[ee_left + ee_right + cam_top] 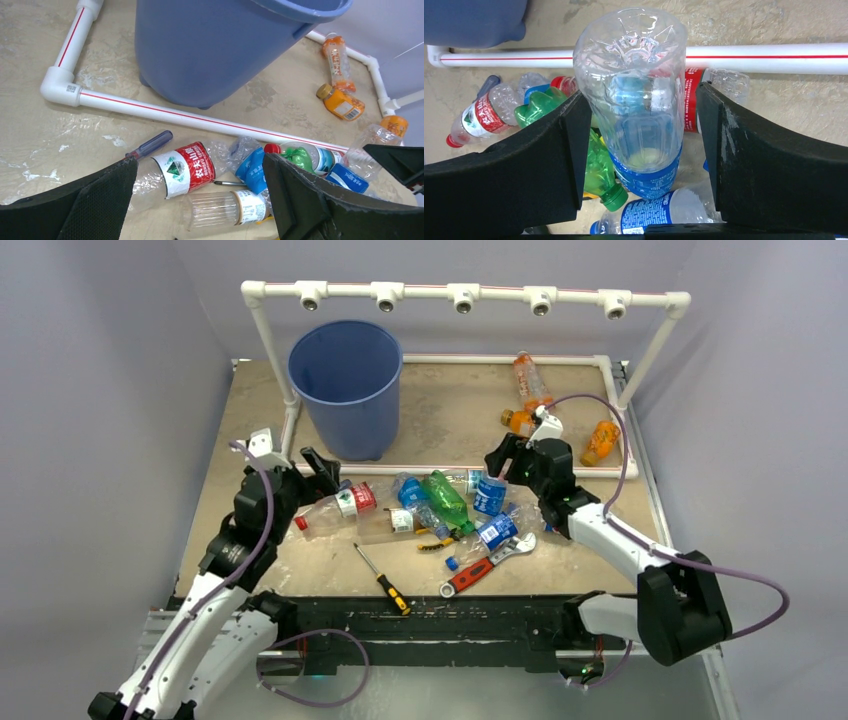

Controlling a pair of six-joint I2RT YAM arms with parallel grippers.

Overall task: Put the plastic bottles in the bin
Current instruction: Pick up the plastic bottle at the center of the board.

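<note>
The blue bin [345, 380] stands at the back left inside the pipe frame. Several plastic bottles lie heaped mid-table, among them a red-labelled one [345, 505] and a green one [447, 498]. Three orange bottles [530, 380] lie at the back right. My right gripper [639, 120] straddles a clear blue-labelled bottle [636, 100] that leans on the heap. Its left pad [574, 145] is against the bottle and a gap shows at the right pad. My left gripper [200, 167] hangs open over the red-labelled bottle [187, 167] and a clear ribbed one [225, 207].
A white pipe frame [465, 290] rings the back of the table, its front rail [150, 107] just behind the heap. A screwdriver [382, 580], a red-handled wrench [480, 568] and yellow pliers [435, 540] lie near the front. A blue-handled screwdriver [150, 144] lies beside the red-labelled bottle.
</note>
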